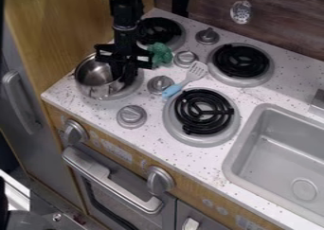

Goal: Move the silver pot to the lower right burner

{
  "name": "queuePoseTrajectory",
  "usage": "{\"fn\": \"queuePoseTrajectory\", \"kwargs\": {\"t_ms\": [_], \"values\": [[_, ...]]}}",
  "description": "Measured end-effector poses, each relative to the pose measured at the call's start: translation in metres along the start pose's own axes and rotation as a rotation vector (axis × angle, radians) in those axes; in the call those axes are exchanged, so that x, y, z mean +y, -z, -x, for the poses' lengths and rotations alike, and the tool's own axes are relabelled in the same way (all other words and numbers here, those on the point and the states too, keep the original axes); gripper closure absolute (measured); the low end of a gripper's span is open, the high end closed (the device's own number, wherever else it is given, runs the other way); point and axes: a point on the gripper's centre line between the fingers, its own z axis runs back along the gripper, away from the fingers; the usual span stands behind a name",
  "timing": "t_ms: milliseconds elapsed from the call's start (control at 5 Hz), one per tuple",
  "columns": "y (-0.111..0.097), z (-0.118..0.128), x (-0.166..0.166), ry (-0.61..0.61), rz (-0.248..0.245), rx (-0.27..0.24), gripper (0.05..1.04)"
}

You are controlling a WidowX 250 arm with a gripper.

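Note:
The black gripper [124,76] hangs straight down at the left of the stove, over the right side of the silver pot [95,76], and hides part of its rim. The pot rests at the lower left burner, whose metal ring [131,88] shows to the pot's right; it looks slightly tilted. To the right, the lower right burner [202,111] has a black coil in a grey ring, with nothing on it.
A blue-handled spatula [185,80] lies between the burners, touching the lower right one's edge. A green object [160,54] sits behind the pot. Several knobs [131,116] rise from the counter. The sink [278,153] is at the right; a wooden wall [76,30] stands left.

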Motion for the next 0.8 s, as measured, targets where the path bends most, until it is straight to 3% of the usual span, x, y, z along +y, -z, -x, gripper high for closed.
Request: {"fn": "queuePoseTrajectory", "kwargs": {"t_ms": [200,400,600,800], "values": [[-0.022,0.025,-0.019,-0.022,0.106,-0.145,1.009],[-0.036,0.046,-0.046,0.037,0.156,-0.225,1.019],[-0.051,0.067,-0.086,0.196,0.105,-0.241,1.019],[-0.045,0.085,-0.135,0.286,0.048,-0.211,1.019]]}}
